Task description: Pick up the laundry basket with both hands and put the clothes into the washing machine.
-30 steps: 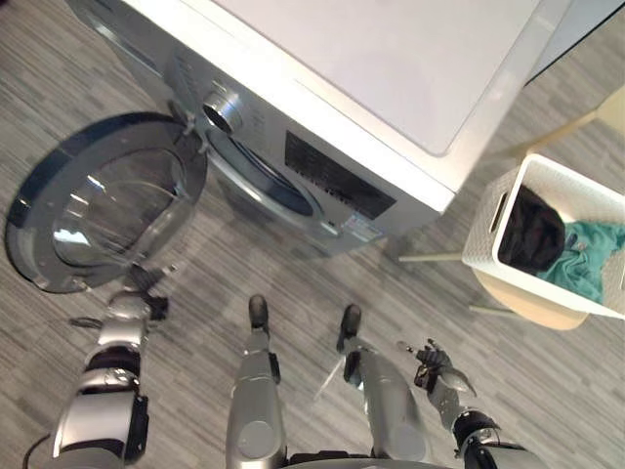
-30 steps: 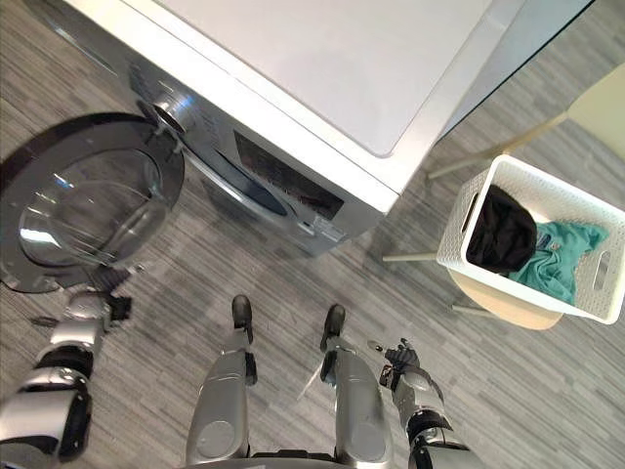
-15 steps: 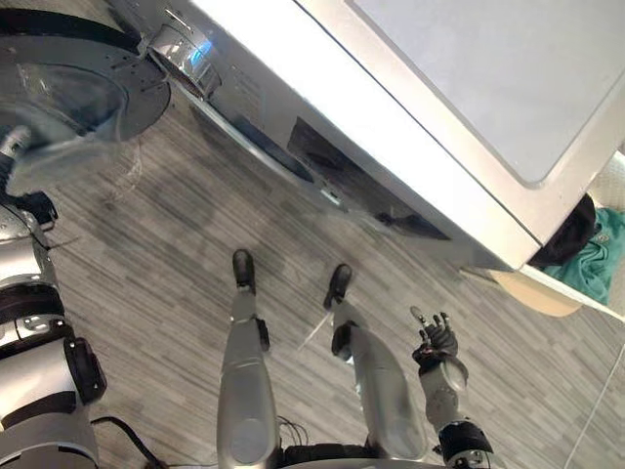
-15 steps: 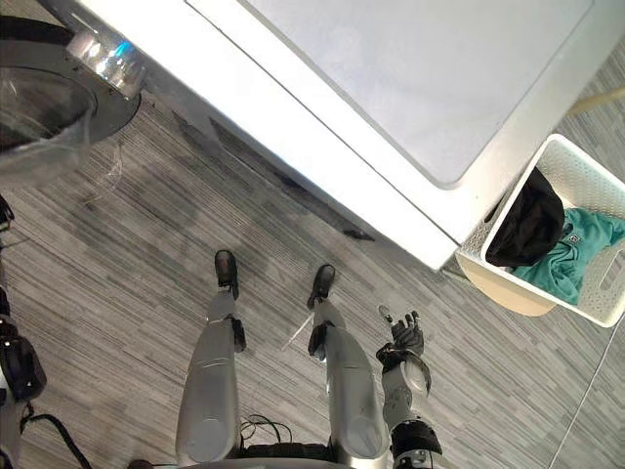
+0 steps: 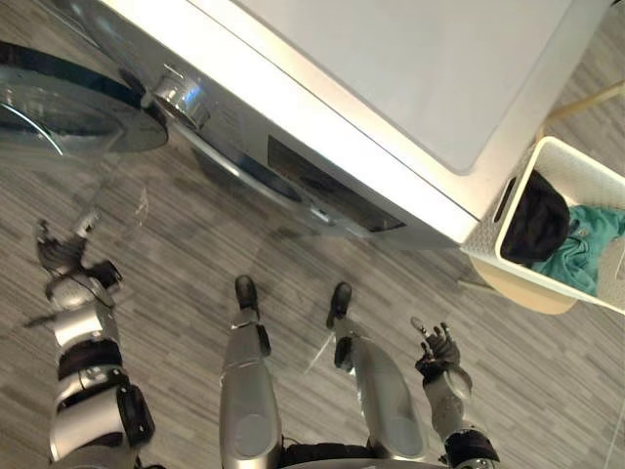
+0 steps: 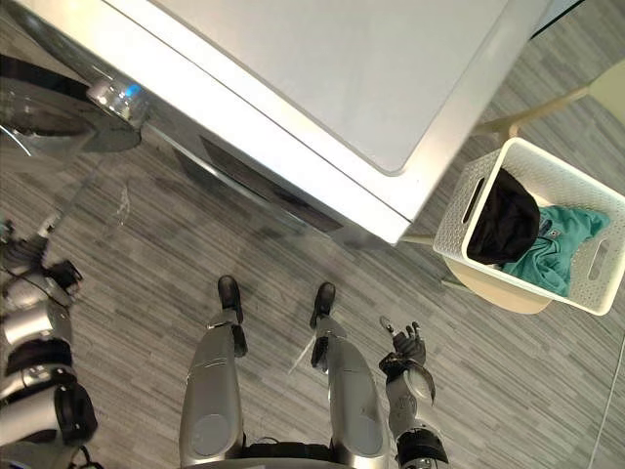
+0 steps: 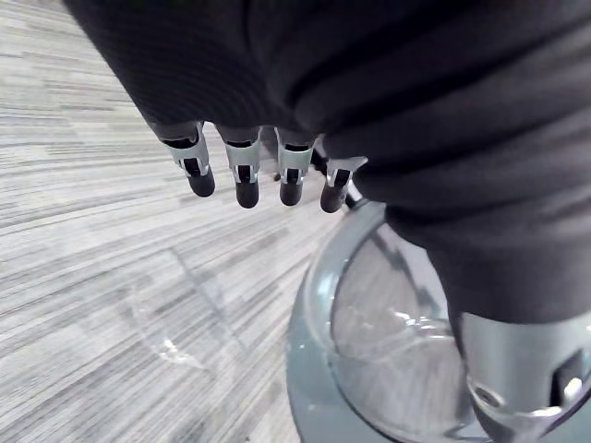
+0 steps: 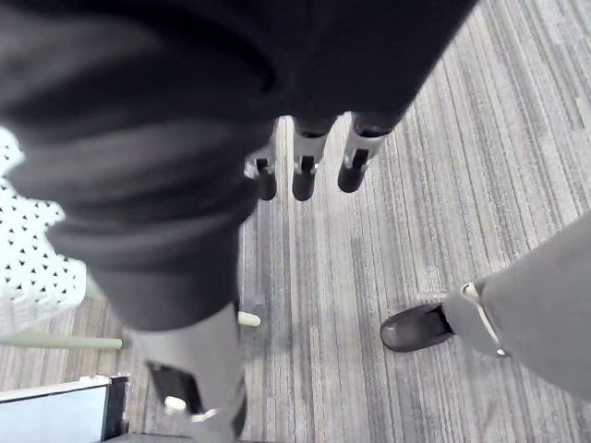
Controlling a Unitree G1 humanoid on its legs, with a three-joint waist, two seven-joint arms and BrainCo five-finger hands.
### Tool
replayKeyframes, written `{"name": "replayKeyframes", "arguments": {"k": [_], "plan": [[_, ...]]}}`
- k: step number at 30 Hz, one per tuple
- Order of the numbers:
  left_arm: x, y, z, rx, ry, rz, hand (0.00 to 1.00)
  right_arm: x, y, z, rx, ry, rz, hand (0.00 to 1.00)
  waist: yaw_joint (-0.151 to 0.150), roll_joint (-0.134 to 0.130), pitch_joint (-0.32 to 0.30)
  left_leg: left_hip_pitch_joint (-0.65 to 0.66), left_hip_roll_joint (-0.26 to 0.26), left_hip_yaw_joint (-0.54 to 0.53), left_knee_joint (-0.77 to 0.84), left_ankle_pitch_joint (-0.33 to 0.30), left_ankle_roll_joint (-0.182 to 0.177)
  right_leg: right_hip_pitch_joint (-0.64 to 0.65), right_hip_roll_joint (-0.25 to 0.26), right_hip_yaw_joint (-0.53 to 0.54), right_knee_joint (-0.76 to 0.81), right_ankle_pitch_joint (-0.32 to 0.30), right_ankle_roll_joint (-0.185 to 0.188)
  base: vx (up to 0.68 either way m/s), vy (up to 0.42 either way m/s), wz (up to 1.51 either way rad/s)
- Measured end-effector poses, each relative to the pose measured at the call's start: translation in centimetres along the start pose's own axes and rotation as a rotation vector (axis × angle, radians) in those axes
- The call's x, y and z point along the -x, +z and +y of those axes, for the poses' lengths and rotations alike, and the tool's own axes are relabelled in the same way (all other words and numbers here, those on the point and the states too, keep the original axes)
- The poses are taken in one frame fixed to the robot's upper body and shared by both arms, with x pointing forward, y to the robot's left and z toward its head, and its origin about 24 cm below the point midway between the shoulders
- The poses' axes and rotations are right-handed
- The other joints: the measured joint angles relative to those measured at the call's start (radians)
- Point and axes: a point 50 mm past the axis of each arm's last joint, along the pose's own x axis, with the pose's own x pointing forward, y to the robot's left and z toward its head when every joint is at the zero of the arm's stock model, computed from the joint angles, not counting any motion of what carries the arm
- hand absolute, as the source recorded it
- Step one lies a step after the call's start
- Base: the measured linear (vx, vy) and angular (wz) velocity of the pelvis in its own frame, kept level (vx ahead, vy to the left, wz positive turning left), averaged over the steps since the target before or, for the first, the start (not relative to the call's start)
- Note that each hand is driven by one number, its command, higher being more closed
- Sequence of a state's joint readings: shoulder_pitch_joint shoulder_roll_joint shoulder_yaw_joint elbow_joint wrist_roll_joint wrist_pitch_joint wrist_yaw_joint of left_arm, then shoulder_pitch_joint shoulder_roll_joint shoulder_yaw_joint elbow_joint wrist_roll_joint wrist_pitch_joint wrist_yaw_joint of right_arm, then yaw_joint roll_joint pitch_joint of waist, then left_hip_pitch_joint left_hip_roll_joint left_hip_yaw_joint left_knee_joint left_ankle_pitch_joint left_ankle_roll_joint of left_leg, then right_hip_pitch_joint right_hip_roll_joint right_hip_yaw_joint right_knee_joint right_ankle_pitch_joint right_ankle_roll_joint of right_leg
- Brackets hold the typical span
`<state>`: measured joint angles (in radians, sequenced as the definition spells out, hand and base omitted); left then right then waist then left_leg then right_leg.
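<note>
Left eye view: a white laundry basket (image 5: 485,233) sits on a pale round seat (image 5: 522,293) just beside the washing machine (image 5: 391,78), at the robot's right and well apart from both hands. The left hand (image 5: 61,256) hangs near the open glass door (image 5: 68,107). The right hand (image 5: 437,350) is low on the right.

Right eye view: a black garment (image 6: 500,230) and a teal garment (image 6: 559,256) lie inside the basket. Handle slots (image 6: 474,198) are cut in opposite walls. The basket looks stiff and light and its soft load may shift, so it is probably best to take one slot in each hand.

Left wrist view: the fingers (image 7: 242,180) are straight and empty above the floor (image 7: 83,231).

Right wrist view: the fingers (image 8: 303,175) are straight and hold nothing.
</note>
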<state>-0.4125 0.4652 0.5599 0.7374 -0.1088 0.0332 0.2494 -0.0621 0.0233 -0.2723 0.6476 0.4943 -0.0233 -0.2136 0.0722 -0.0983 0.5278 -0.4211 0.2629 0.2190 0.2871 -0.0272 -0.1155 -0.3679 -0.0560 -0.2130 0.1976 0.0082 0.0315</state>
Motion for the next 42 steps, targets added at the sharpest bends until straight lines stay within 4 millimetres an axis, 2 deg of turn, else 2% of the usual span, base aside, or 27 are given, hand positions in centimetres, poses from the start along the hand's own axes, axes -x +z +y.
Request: {"name": "replayKeyframes", "arguments": {"k": [3, 6, 9, 11, 14, 16, 17, 18, 20, 21, 22, 23, 24, 25, 26, 27, 28, 29, 30, 31, 33, 34, 36, 39, 40, 41, 42], "plan": [[1.0, -3.6, 0.0, -0.025, -0.024, 0.114, 0.0, -0.2, -0.2, -1.0, 0.046, -0.029, 0.018, 0.0, 0.0, 0.013, -0.002, 0.042, -0.018, 0.009, -0.012, 0.0, 0.002, 0.017, -0.016, 0.007, 0.036, -0.021, 0.005, 0.0, 0.0, 0.0], [2.2, -6.2, 0.1, -0.043, -0.039, 0.187, 0.0, -0.2, -0.3, -1.8, 0.063, -0.054, 0.035, 0.0, 0.0, 0.025, -0.005, 0.103, -0.035, 0.033, -0.038, 0.0, 0.003, 0.041, -0.032, 0.025, 0.066, -0.04, 0.013, 0.0, 0.014, -0.05], [3.6, -8.4, -0.7, -0.053, -0.068, 0.248, 0.0, 0.0, -0.6, -3.1, 0.092, -0.081, 0.039, 0.0, 0.0, 0.052, -0.021, 0.145, -0.04, 0.039, -0.032, -0.009, 0.014, 0.078, -0.039, 0.031, 0.075, -0.051, 0.021, 0.01, 0.006, -0.03], [4.8, -10.2, -1.1, -0.085, -0.092, 0.293, 0.0, 0.0, -0.8, -3.4, 0.113, -0.09, 0.047, 0.0, -0.001, 0.062, -0.028, 0.187, -0.035, 0.056, -0.006, -0.033, 0.016, 0.111, -0.039, 0.049, 0.09, -0.058, 0.024, 0.02, 0.031, -0.29], [8.8, -14.4, -3.1, -0.108, -0.184, 0.421, 0.0, 0.1, -0.8, -4.2, 0.172, -0.113, 0.042, 0.0, -0.006, 0.091, -0.056, 0.224, -0.007, 0.109, 0.109, -0.118, 0.024, 0.135, -0.028, 0.112, 0.127, -0.07, 0.035, -0.03, 0.071, -0.53], [9.9, -15.2, -3.8, -0.095, -0.204, 0.453, 0.0, 0.3, -1.1, -4.7, 0.185, -0.131, 0.051, 0.0, -0.008, 0.099, -0.063, 0.224, 0.005, 0.127, 0.15, -0.145, 0.027, 0.132, -0.018, 0.13, 0.14, -0.072, 0.039, -0.07, 0.092, -0.51], [11.0, -16.1, -4.3, -0.076, -0.216, 0.483, 0.0, 0.6, -1.9, -5.0, 0.181, -0.147, 0.083, 0.0, -0.009, 0.099, -0.067, 0.222, 0.032, 0.157, 0.21, -0.186, 0.033, 0.111, -0.017, 0.137, 0.168, -0.094, 0.032, -0.14, 0.11, -0.76], [11.5, -16.5, -4.4, -0.069, -0.216, 0.495, 0.0, 0.7, -2.5, -5.2, 0.168, -0.157, 0.111, 0.0, -0.008, 0.092, -0.071, 0.227, 0.042, 0.181, 0.224, -0.197, 0.04, 0.106, -0.037, 0.093, 0.174, -0.115, 0.018, -0.14, 0.07, -0.98], [12.6, -17.5, -4.0, -0.057, -0.206, 0.534, 0.0, 1.1, -3.9, -5.3, 0.148, -0.172, 0.16, 0.0, -0.003, 0.083, -0.093, 0.24, 0.074, 0.238, 0.22, -0.198, 0.043, 0.09, -0.123, -0.067, 0.26, -0.133, -0.012, -0.1, 0.018, -0.81], [13.3, -18.3, -3.3, -0.065, -0.194, 0.563, 0.0, 1.1, -4.0, -5.6, 0.156, -0.186, 0.168, 0.0, -0.004, 0.067, -0.102, 0.262, 0.076, 0.267, 0.22, -0.2, 0.046, 0.095, -0.176, -0.139, 0.346, -0.152, -0.025, -0.02, -0.042, -0.82], [14.4, -19.5, -2.2, -0.084, -0.179, 0.609, 0.0, 1.2, -4.7, -5.9, 0.179, -0.196, 0.204, 0.0, -0.006, 0.051, -0.117, 0.297, 0.085, 0.307, 0.223, -0.204, 0.046, 0.136, -0.232, -0.216, 0.429, -0.189, -0.019, 0.0, -0.096, -0.95], [15.2, -20.5, -1.2, -0.106, -0.164, 0.65, 0.0, 1.5, -5.9, -6.3, 0.211, -0.207, 0.262, 0.0, -0.008, 0.044, -0.15, 0.302, 0.099, 0.331, 0.243, -0.212, 0.039, 0.166, -0.261, -0.276, 0.44, -0.237, -0.006, 0.01, -0.14, -0.83], [15.4, -20.7, -0.9, -0.11, -0.156, 0.658, 0.0, 1.5, -6.1, -6.4, 0.222, -0.212, 0.278, 0.0, -0.012, 0.034, -0.164, 0.306, 0.102, 0.337, 0.257, -0.22, 0.03, 0.172, -0.254, -0.302, 0.42, -0.247, -0.004, -0.01, -0.171, -0.79], [16.5, -21.7, -0.7, -0.114, -0.154, 0.709, 0.0, 1.3, -6.2, -6.4, 0.249, -0.207, 0.299, 0.0, -0.031, 0.056, -0.173, 0.313, 0.109, 0.332, 0.247, -0.225, 0.031, 0.194, -0.191, -0.297, 0.346, -0.238, -0.011, -0.06, -0.137, -1.12], [18.5, -23.3, -0.5, -0.127, -0.156, 0.799, 0.0, 0.8, -5.7, -6.6, 0.29, -0.209, 0.304, 0.0, -0.029, 0.102, -0.214, 0.329, 0.143, 0.362, 0.144, -0.172, 0.031, 0.222, -0.114, -0.294, 0.188, -0.176, -0.022, -0.07, -0.117, -1.09], [18.7, -23.4, -0.5, -0.129, -0.159, 0.806, 0.0, 0.8, -5.7, -6.6, 0.295, -0.21, 0.307, 0.0, -0.032, 0.104, -0.22, 0.339, 0.145, 0.376, 0.127, -0.154, 0.025, 0.221, -0.128, -0.316, 0.221, -0.193, -0.026, -0.05, -0.063, -0.89], [19.2, -23.6, -0.6, -0.146, -0.172, 0.815, 0.0, 1.1, -6.2, -7.2, 0.313, -0.221, 0.323, 0.0, -0.058, 0.095, -0.243, 0.362, 0.122, 0.405, 0.098, -0.131, -0.005, 0.234, -0.218, -0.38, 0.346, -0.25, -0.002, 0.01, -0.043, -0.34], [19.1, -23.6, -0.3, -0.168, -0.181, 0.809, 0.0, 1.4, -6.7, -7.4, 0.326, -0.224, 0.345, 0.0, -0.059, 0.081, -0.257, 0.362, 0.112, 0.42, 0.104, -0.13, -0.005, 0.252, -0.25, -0.386, 0.346, -0.248, 0.024, -0.02, -0.176, -0.59], [18.5, -23.4, -0.1, -0.197, -0.191, 0.793, 0.0, 1.5, -7.1, -7.3, 0.355, -0.21, 0.37, 0.0, -0.056, 0.07, -0.267, 0.357, 0.127, 0.443, 0.137, -0.131, -0.006, 0.264, -0.231, -0.349, 0.277, -0.284, 0.075, -0.03, -0.239, -0.86], [18.7, -23.7, -0.1, -0.212, -0.195, 0.812, 0.0, 1.1, -6.4, -7.2, 0.375, -0.201, 0.347, 0.0, -0.058, 0.108, -0.274, 0.362, 0.171, 0.455, 0.146, -0.11, -0.018, 0.275, -0.169, -0.329, 0.223, -0.246, 0.042, -0.03, -0.26, -0.97], [19.1, -24.0, -0.1, -0.227, -0.198, 0.834, 0.0, 1.3, -6.8, -7.2, 0.378, -0.189, 0.357, 0.0, -0.059, 0.11, -0.276, 0.374, 0.212, 0.46, 0.188, -0.062, 0.006, 0.321, -0.115, -0.284, 0.131, -0.21, 0.012, 0.01, -0.17, -0.88], [19.5, -24.1, -0.6, -0.227, -0.213, 0.84, 0.0, 1.5, -6.9, -7.7, 0.393, -0.196, 0.365, 0.0, -0.064, 0.104, -0.291, 0.376, 0.197, 0.44, 0.14, -0.056, 0.008, 0.342, -0.096, -0.276, 0.084, -0.188, 0.007, 0.0, -0.141, -0.65], [19.9, -24.2, -1.1, -0.224, -0.228, 0.845, 0.0, 1.8, -7.2, -8.6, 0.422, -0.213, 0.389, 0.0, -0.065, 0.13, -0.307, 0.407, 0.179, 0.446, 0.068, 0.001, 0.016, 0.339, -0.064, -0.241, 0.05, -0.174, 0.002, 0.0, -0.082, -0.59], [19.6, -24.0, -1.2, -0.252, -0.246, 0.825, 0.0, 2.0, -7.4, -8.8, 0.424, -0.217, 0.397, 0.0, -0.066, 0.12, -0.308, 0.361, 0.171, 0.381, 0.134, 0.025, 0.022, 0.342, -0.049, -0.189, -0.001, -0.138, 0.004, -0.01, -0.037, -0.46], [19.6, -24.0, -1.3, -0.253, -0.247, 0.823, 0.0, 2.0, -7.5, -8.9, 0.425, -0.22, 0.403, 0.0, -0.061, 0.104, -0.3, 0.335, 0.107, 0.281, 0.166, -0.059, -0.01, 0.363, -0.063, -0.167, -0.055, -0.105, 0.002, -0.01, 0.081, -0.4], [19.6, -24.0, -1.3, -0.256, -0.25, 0.82, 0.0, 1.9, -7.2, -9.0, 0.428, -0.223, 0.398, 0.0, -0.055, 0.102, -0.299, 0.327, 0.051, 0.232, 0.169, -0.101, -0.02, 0.368, -0.071, -0.149, -0.074, -0.092, 0.002, -0.01, 0.196, -0.59], [19.8, -24.1, -1.3, -0.267, -0.263, 0.815, 0.0, 1.8, -6.9, -9.4, 0.435, -0.233, 0.396, 0.0, -0.052, 0.101, -0.297, 0.32, -0.075, 0.146, 0.138, -0.148, -0.012, 0.374, -0.088, -0.113, -0.095, -0.076, 0.014, -0.02, 0.162, -0.79]]}}
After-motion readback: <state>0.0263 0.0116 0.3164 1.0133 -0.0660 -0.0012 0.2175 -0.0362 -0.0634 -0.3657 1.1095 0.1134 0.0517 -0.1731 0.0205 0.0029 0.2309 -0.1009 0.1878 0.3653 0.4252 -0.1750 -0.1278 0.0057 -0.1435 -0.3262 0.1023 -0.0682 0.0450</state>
